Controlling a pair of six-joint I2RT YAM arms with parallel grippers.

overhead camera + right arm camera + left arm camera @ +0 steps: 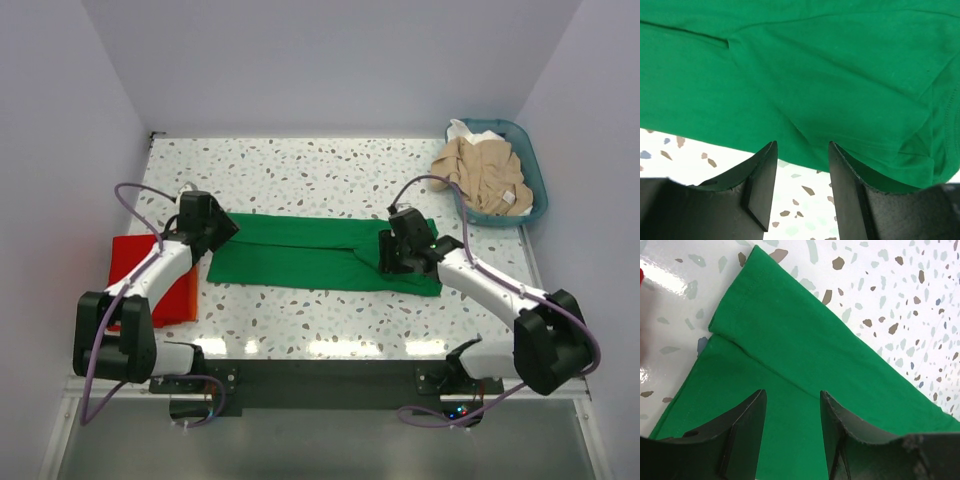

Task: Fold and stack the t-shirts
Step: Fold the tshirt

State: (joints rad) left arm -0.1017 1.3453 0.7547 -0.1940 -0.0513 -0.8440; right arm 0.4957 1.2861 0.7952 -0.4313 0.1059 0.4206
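The green t-shirt [310, 255] lies flat as a long folded band across the middle of the table. My left gripper [222, 228] is over its left end, open and empty; in the left wrist view the open gripper [792, 396] has green cloth [805, 340] under and between its fingers. My right gripper [385, 250] is over the shirt's right part, open; in the right wrist view the gripper [802, 147] sits at the near edge of the green cloth [805, 65]. A folded red t-shirt [165, 285] lies at the left under my left arm. Beige t-shirts [485, 175] fill the basket.
The teal plastic basket [535, 165] stands at the back right corner, with a bit of white cloth [470, 130] at its far side. The speckled tabletop [300, 170] is bounded by white walls at back and sides.
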